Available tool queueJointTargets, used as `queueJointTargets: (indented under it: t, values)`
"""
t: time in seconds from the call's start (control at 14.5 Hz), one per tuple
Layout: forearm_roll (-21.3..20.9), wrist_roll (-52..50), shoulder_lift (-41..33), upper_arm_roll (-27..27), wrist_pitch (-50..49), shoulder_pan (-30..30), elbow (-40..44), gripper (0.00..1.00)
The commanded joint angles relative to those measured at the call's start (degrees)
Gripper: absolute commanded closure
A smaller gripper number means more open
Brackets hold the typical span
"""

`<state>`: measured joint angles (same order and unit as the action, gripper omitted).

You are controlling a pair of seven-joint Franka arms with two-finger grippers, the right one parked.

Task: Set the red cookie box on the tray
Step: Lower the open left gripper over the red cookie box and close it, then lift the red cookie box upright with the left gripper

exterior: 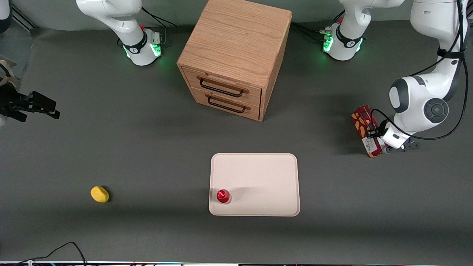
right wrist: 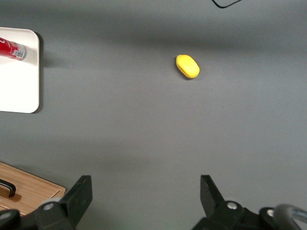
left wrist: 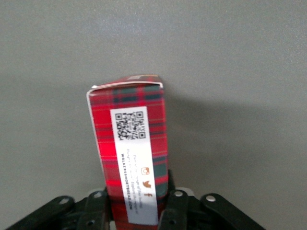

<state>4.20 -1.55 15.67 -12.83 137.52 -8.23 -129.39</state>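
While clamped around the red cookie box (left wrist: 130, 153), the end effector (left wrist: 136, 211) shows its QR-code label.

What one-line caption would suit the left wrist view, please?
Tool clamped on the long red plaid cookie box above the grey table.

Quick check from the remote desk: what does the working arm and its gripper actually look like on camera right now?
The left arm has glossy white shells with dark grey round joint caps and a black cable looped along it. Its base glows green. The gripper is black, with silver screws on its finger mounts.
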Motion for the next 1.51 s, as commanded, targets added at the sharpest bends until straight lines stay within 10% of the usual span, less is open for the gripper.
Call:
queueJointTargets:
  t: [0.0,0.69,1.44]
  values:
    - [1.0,0.7,-3.4,-0.1,-2.8,-0.5,-0.6,1.00]
    - [-3.2,1.5,-13.3,0.4,-53.3,-2.0,34.1,1.00]
    - [1.2,-25.8,-1.8,17.5,-58.2,-4.7,53.8,1.00]
